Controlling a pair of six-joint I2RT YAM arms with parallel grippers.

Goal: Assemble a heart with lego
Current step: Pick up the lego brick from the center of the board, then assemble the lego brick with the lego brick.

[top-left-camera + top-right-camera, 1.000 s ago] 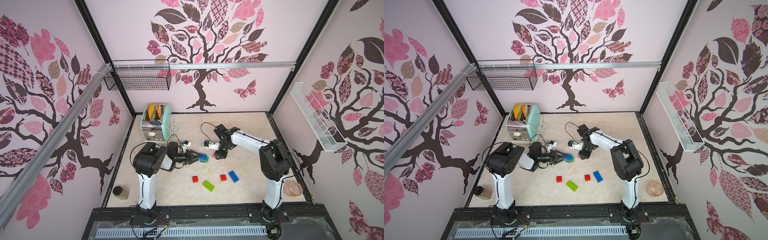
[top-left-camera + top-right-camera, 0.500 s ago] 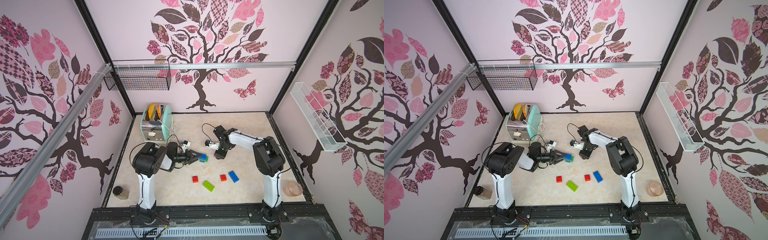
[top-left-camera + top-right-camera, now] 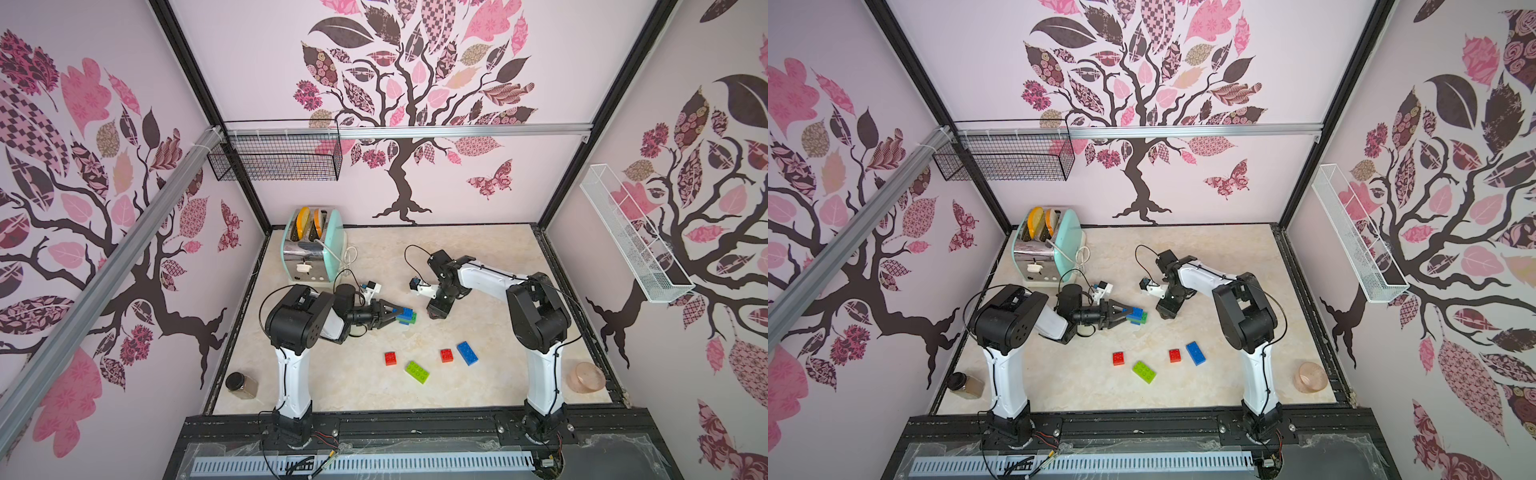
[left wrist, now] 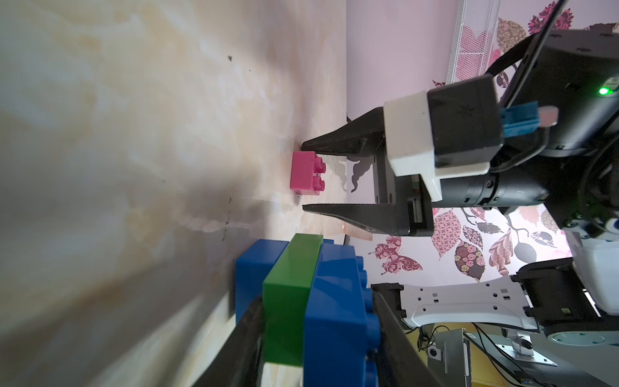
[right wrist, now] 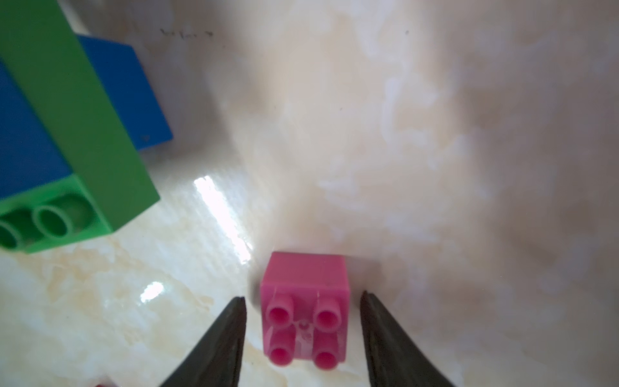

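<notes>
My left gripper (image 3: 394, 314) (image 4: 318, 338) is shut on the heart's joined stack (image 3: 406, 317) (image 3: 1137, 316) of a blue, a dark green and a blue brick, held just above the table. My right gripper (image 3: 435, 314) (image 5: 302, 296) points down and stands open astride a small pink brick (image 5: 304, 311) (image 4: 306, 174) lying on the table, with a gap at each finger. The top views hide the pink brick. Loose lego lies toward the front: a red square (image 3: 390, 358), a lime brick (image 3: 417, 371), a second red square (image 3: 446, 355) and a long blue brick (image 3: 467, 353).
A mint toaster (image 3: 313, 249) stands at the back left with its cable trailing toward the left arm. A small jar (image 3: 241, 384) sits at the front left and a pink round dish (image 3: 586, 376) at the front right. A wire basket (image 3: 276, 156) and a white rack (image 3: 631, 237) hang on the walls.
My right gripper has opened and now straddles the pink brick, and the right arm's elbow has shifted. The left arm and its stack have not moved.
</notes>
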